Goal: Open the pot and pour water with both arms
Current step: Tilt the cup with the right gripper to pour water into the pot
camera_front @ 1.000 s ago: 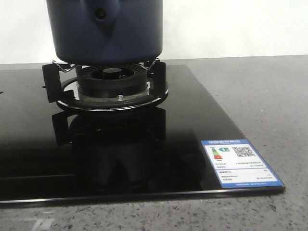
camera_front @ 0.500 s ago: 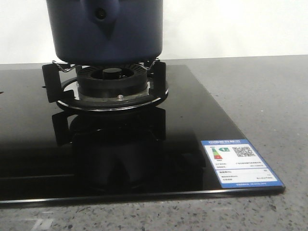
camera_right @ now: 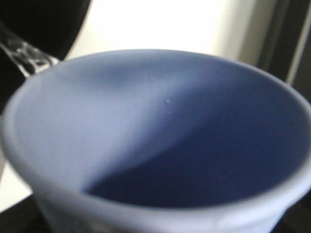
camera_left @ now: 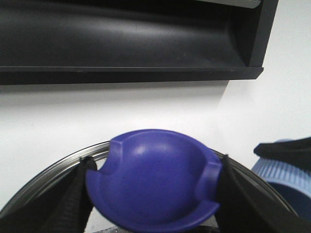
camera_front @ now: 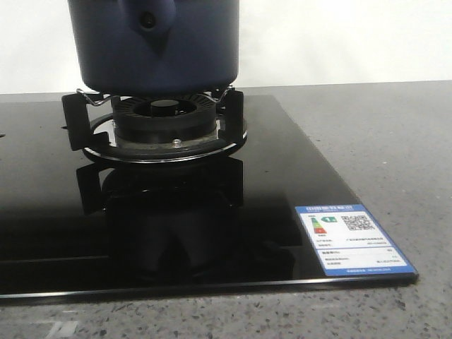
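While on burner (camera_front: 166,120), pot (camera_front: 157,44) upright.

I compare the three front views and find almost nothing different. At the bottom left edge, the faint pale streaks on the table (camera_front: 63,328) are a little dimmer and less distinct now than in the two earlier pictures. I see no other difference from this camera, and I have no earlier wrist pictures to compare against.
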Available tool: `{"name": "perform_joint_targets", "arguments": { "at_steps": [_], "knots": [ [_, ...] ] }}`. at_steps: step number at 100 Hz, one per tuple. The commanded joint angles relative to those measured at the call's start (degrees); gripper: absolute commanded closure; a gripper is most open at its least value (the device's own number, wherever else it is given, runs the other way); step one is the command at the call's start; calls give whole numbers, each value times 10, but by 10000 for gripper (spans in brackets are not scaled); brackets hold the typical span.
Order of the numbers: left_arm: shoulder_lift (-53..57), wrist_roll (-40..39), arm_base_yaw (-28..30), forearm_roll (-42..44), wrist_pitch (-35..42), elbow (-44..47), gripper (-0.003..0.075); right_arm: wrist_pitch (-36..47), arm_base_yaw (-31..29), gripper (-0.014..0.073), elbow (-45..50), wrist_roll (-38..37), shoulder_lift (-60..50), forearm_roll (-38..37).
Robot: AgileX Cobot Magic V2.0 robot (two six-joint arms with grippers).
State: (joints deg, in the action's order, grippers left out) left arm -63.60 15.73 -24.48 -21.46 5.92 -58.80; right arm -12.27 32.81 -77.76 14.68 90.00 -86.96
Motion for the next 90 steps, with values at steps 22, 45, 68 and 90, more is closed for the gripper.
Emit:
{"name": "perform_joint_targets", "arguments": {
  "at_steps": [22, 45, 68, 90],
  "knots": [
    [13, -1, 1, 3, 63, -22, 370, 2, 0, 202, -32, 1, -22, -18],
    [13, -1, 1, 3, 63, -22, 370, 1, 0, 202, -32, 1, -22, -18],
    [13, -1, 1, 3, 63, -22, 371, 1, 0, 202, -32, -61, -22, 54],
    [13, -1, 1, 3, 63, -22, 372, -2, -6, 202, -32, -287, -34, 90]
  ]
}}
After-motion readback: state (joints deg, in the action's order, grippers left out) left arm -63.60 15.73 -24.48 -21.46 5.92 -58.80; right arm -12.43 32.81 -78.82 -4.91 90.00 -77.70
